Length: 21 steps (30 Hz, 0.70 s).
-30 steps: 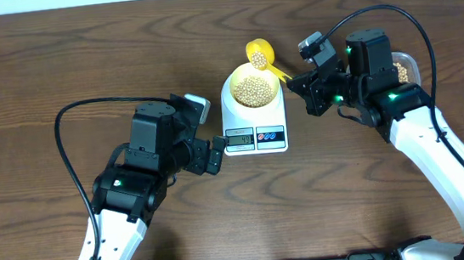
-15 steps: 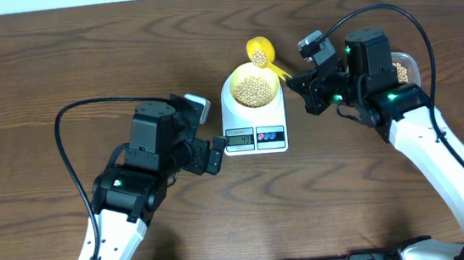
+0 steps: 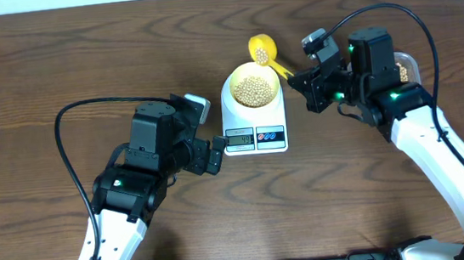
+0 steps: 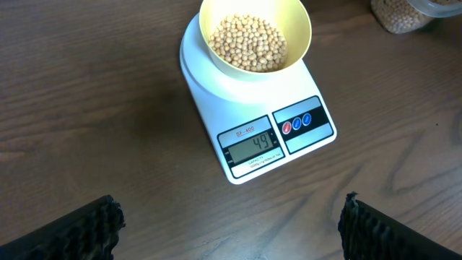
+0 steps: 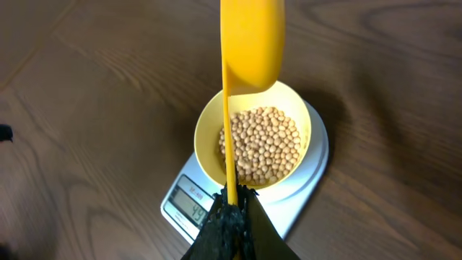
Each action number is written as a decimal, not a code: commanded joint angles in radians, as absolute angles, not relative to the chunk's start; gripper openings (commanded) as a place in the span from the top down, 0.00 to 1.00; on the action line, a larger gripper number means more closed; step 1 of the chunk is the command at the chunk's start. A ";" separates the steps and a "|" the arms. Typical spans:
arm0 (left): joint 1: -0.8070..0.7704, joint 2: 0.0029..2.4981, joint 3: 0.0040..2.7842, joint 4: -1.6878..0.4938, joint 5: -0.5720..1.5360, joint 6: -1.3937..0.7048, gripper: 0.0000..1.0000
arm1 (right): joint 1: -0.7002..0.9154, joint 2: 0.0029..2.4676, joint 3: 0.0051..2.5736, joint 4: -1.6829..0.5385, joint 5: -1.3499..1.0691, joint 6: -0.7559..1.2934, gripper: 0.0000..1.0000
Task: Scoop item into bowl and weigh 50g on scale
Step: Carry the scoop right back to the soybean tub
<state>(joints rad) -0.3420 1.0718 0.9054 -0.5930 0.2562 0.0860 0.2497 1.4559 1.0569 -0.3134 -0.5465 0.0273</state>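
Note:
The pale-yellow bowl [image 3: 230, 86] stands on the white scale [image 3: 278, 115], holding a heap of tan beans [image 3: 251, 91]. The scale's display [image 4: 250, 148] shows 49. My right gripper [image 3: 303, 83] is shut on the handle of a yellow scoop [image 3: 262, 50], which hovers just beyond the bowl's far rim with a few beans in it. In the right wrist view the scoop [image 5: 251, 43] sits above the bowl [image 5: 205, 137], edge-on. My left gripper [image 3: 216, 155] stands open and empty beside the scale's left front corner.
A clear tub [image 3: 403, 68] of beans sits behind my right arm, and shows at the top right of the left wrist view as the tub [image 4: 404, 14]. Bare wooden table lies left of the scale and in front of it.
The scoop has drifted slightly forward and to the right, away from the bowl's middle, with my right gripper. The left arm has not moved.

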 commanded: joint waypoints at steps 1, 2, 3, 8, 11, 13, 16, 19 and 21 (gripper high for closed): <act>-0.337 1.072 0.905 -0.589 0.250 0.093 0.02 | 0.220 1.442 1.059 -0.285 -0.577 0.108 0.99; -0.337 1.072 0.905 -0.589 0.250 0.093 0.02 | 0.214 1.440 1.059 -0.281 -0.589 0.112 0.99; -0.337 1.072 0.905 -0.589 0.250 0.093 0.02 | 0.200 1.436 1.059 -0.276 -0.617 0.112 0.99; -0.337 1.072 0.905 -0.589 0.250 0.093 0.02 | 0.155 1.423 1.059 -0.276 -0.650 0.165 0.99; -0.337 1.072 0.905 -0.589 0.250 0.093 0.02 | 0.129 1.418 1.059 -0.276 -0.651 0.216 0.99; -0.337 1.072 0.905 -0.589 0.250 0.093 0.02 | 0.116 1.416 1.059 -0.276 -0.650 0.216 0.99; -0.337 1.072 0.905 -0.589 0.250 0.093 0.02 | 0.095 1.414 1.059 -0.276 -0.650 0.217 0.99; -0.337 1.072 0.905 -0.589 0.250 0.093 0.02 | 0.066 1.412 1.059 -0.276 -0.650 0.243 0.99; -0.337 1.072 0.905 -0.589 0.250 0.093 0.02 | 0.043 1.411 1.059 -0.277 -0.650 0.268 0.98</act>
